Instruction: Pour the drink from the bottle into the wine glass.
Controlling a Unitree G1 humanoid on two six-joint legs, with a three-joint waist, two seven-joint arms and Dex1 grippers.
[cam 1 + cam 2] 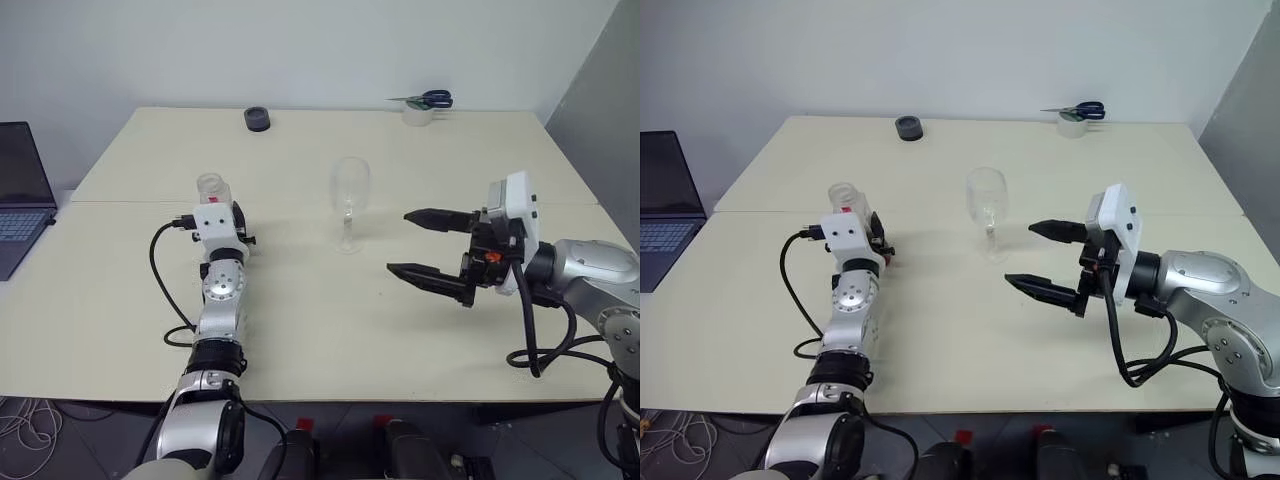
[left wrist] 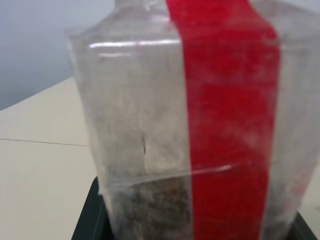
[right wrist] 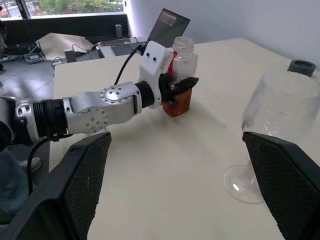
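I am observing the left end effector (image 3: 180, 90) clamped on the bottle (image 3: 180, 75), its black fingers (image 3: 186, 82) pressing the lower body where the drink (image 3: 179, 102) is sitting as a shallow reddish-amber layer at the bottom. The bottle is standing upright on the table (image 1: 300, 330), uncapped, with its open neck rising above the white wrist housing. In the left wrist view I am seeing the red label strip (image 2: 225, 120) running vertically down the clear wall directly ahead of the end effector, with dark finger edges showing at both lower corners.

I am seeing the right end effector (image 1: 425, 245) hovering above the table with its 2 black fingers (image 1: 430, 277) spread wide and gripping nothing. It is pointing toward the left arm's side. The wine glass (image 1: 350, 200) is standing upright just ahead of its fingertips, apart from them, and between the 2 end effectors. The glass bowl looks empty.

Beyond both end effectors, at the table's far edge, I am noting a small dark round object (image 1: 257, 119), and scissors (image 1: 428, 98) lying on a roll of tape (image 1: 418, 114). A laptop (image 1: 22, 195) is sitting off the table, outward of the left end effector.
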